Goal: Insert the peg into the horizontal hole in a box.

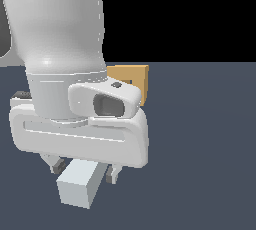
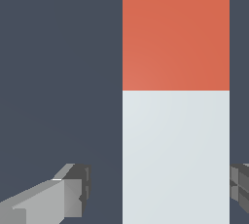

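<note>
**Lining up the grasp on the peg**

Dark slate-blue floor (image 1: pixel 210 139) runs back to a black backdrop. On it lies the peg (image 1: pixel 79 183), its pale end toward the exterior camera; the wrist view shows its red-orange end past the pale stretch. The gripper (image 1: pixel 84 170) hangs low over the pale part with its jaws spread, 1 finger (image 2: pixel 65 195) well clear of the peg's side and the other (image 2: pixel 239 189) just beside the opposite side, so it holds nothing. The box (image 1: pixel 135 85) stands behind the arm, mostly hidden; only part of its hole can be seen.

The step in hand looks like the grasp. Doing it well means centring the fingers across the bar first, descending squarely, then closing on the pale section, leaving the end that enters the hole free.
</note>
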Controlling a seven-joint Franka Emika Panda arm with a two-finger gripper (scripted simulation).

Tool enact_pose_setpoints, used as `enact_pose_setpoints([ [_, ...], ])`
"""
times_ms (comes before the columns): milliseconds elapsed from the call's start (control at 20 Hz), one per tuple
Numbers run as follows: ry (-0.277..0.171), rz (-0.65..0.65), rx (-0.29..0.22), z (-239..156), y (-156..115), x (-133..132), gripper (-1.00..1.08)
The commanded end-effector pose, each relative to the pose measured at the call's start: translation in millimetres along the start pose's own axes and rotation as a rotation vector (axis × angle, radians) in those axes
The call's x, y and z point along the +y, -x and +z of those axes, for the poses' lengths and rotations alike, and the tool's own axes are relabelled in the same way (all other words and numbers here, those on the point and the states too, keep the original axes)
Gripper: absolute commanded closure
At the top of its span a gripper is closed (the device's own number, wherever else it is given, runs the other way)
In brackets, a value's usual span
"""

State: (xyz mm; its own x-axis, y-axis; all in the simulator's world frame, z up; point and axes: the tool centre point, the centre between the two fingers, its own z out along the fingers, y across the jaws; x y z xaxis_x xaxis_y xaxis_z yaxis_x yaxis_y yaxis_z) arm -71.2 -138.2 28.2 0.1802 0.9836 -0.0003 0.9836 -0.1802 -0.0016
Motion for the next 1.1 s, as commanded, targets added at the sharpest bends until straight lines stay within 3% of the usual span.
enact_pose_setpoints([
  [0,0.001,0.0,0.0,5.3,0.1,0.9,-0.92],
  [100,0.001,0.0,0.0,6.4,0.1,1.1,-0.92],
  [150,0.001,0.0,0.0,6.4,0.1,1.1,1.08],
  [750,0.002,0.0,0.0,5.5,-1.5,1.1,1.08],
  [1050,0.002,0.005,0.0,0.4,-20.9,-1.7,1.08],
])
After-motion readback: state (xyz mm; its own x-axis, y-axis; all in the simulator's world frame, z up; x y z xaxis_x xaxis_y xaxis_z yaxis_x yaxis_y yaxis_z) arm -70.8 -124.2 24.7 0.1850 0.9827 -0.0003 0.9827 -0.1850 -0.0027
